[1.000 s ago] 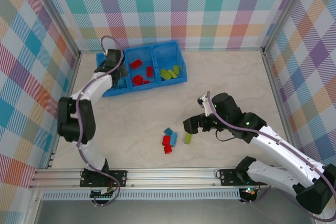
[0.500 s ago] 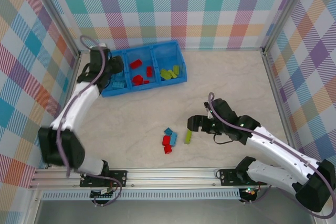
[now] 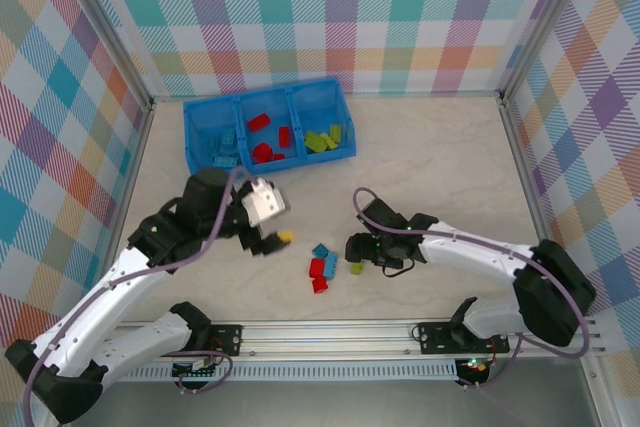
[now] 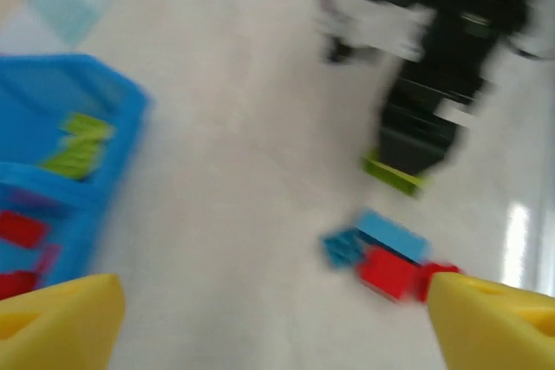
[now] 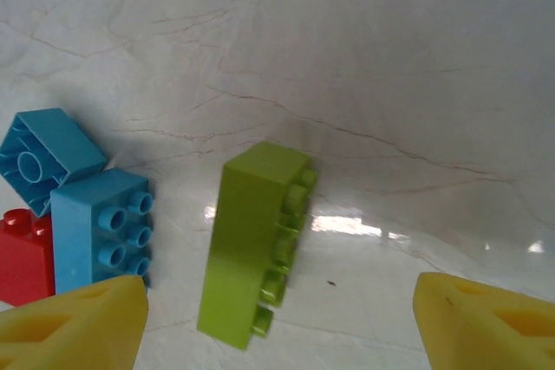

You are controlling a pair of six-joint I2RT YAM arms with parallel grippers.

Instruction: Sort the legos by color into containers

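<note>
Three compartments make up the long blue tray point(image 3: 200, 117) at the back of the desk point(image 3: 440, 157): light blue bricks in its left bay, red in the middle, lime green in the right. It sits well apart from the few bricks not yet sorted, so any carry is long, and a brick let go carelessly could drop over a thin divider into the wrong colour. Both arms reach toward the same loose cluster near the middle of the desk, and I judge a clash between them the biggest risk. The left fingers point(image 3: 272, 239) are spread wide and hold nothing; they hang near the cluster on its left, and the left wrist view is too blurred to show what they are aimed at. The right fingers point(image 3: 358, 252) also stand wide and empty, one on each side of the lime green brick point(image 5: 256, 244), which lies on its side with its studs facing away from the cluster. If they close off-centre, the brick could twist or squirt out. A light blue brick point(image 5: 104, 227) lies just beside it, so the near finger might snag or shove that one. It could also jostle the red bricks point(image 3: 318, 269) touching it.
</note>
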